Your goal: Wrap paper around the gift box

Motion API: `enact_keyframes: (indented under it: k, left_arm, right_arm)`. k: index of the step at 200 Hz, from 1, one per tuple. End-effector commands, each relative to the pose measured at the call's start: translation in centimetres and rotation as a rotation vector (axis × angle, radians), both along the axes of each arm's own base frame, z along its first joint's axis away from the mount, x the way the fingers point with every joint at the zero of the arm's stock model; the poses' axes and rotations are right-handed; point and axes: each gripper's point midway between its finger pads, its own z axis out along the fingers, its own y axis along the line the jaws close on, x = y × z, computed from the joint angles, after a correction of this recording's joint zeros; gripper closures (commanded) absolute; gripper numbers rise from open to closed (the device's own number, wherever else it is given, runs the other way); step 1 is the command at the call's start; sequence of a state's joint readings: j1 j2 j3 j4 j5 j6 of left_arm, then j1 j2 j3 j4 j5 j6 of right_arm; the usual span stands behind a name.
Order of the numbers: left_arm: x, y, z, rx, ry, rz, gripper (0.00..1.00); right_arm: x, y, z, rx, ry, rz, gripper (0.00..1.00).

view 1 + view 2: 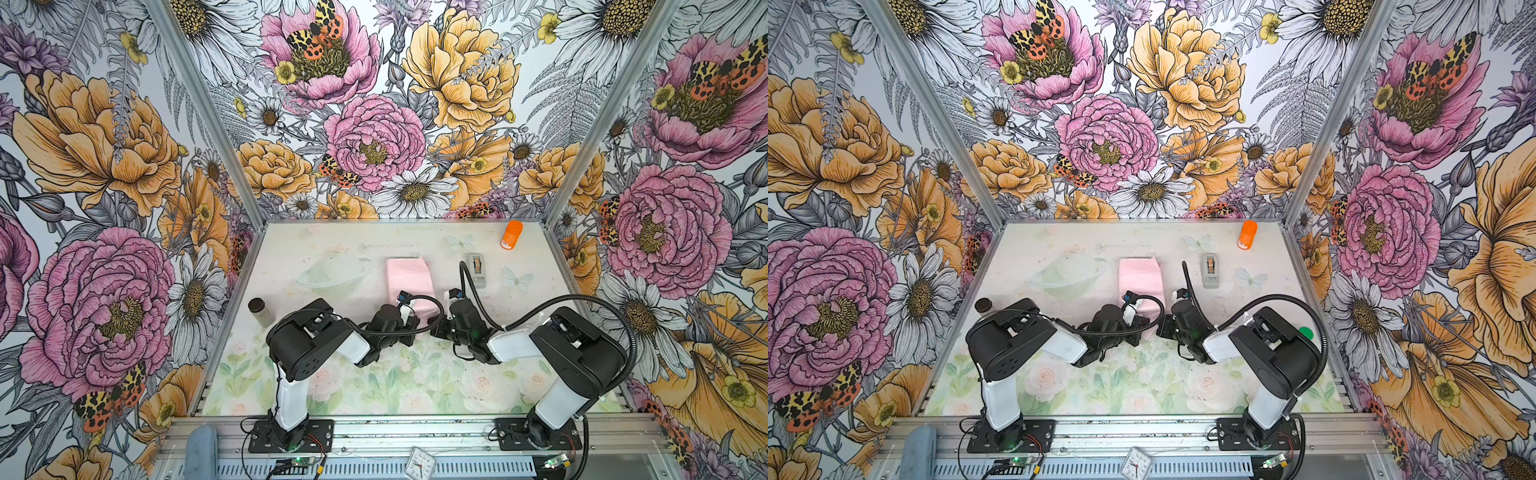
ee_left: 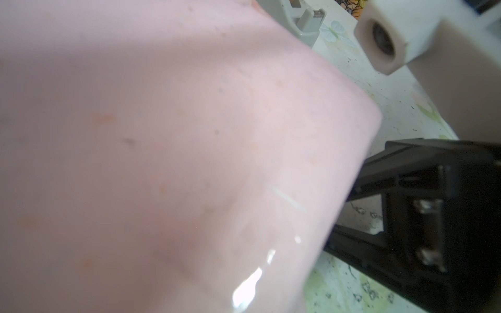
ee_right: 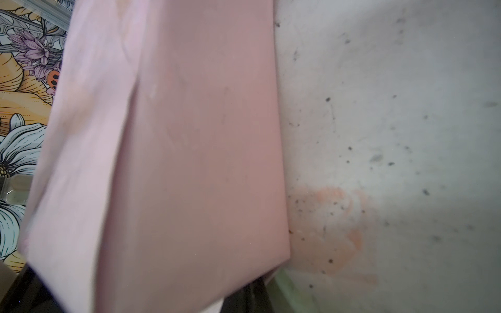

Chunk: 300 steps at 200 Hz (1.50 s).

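Although the gift box shows in none of the 4 views and is presumably hidden inside the fold, the paper (image 1: 409, 277) lies pale-pink side up as a narrow folded packet in the middle of the table (image 1: 316, 249) in both top views. Its long axis runs from the near side toward the back wall. The 2 grippers meet at its near end. The left gripper (image 1: 412, 320) reaches onto that end from the left, and the right gripper (image 1: 437, 331) sits just beside its near right corner. Both are about equally close, with the rest of the packet ahead of them. The tape dispenser (image 1: 478, 269) stands near the packet's far right side, closer to the right arm.

In the left wrist view the pink sheet fills most of the picture. The left jaws are hidden; they are closed down narrow, but I cannot tell whether on paper.

In the right wrist view the packet stretches away with 1 lengthwise overlap. Its near end dips toward dark jaw parts that are fully closed, and a pinch on it is not shown. I judge that the next fold must work along that axis, away from both grippers.
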State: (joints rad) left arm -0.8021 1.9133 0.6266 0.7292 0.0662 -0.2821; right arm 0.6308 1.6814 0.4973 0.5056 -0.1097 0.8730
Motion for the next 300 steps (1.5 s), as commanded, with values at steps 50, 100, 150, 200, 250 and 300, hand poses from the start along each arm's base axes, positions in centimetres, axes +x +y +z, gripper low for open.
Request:
enact_keyframes:
  k: [50,100,150,200,250,300]
  left_arm:
    - [-0.3,1.9,-2.6,0.091,0.055,0.049,0.91]
    - [-0.3,1.8,-2.7,0.092,0.056,0.049,0.91]
    - [-0.2,1.9,-2.6,0.093,0.055,0.052,0.91]
    - [-0.3,1.9,-2.7,0.094,0.058,0.051,0.91]
    - [-0.2,1.9,-2.8,0.096,0.059,0.051,0.91]
    - [-0.2,1.8,-2.8,0.096,0.058,0.051,0.91]
  right_arm:
    - [-2.1,0.7,-1.3,0.003,0.044,0.039,1.00]
    - [-3.2,0.9,-1.8,0.004,0.063,0.048,1.00]
    - [-4.2,1.1,-2.2,0.010,0.078,0.049,1.00]
    - [-5.3,1.4,-2.6,0.010,0.096,0.061,1.00]
    - [-6.4,1.7,-3.0,0.009,0.114,0.070,1.00]
    - [-7.6,2.1,-3.0,0.003,0.124,0.089,1.00]
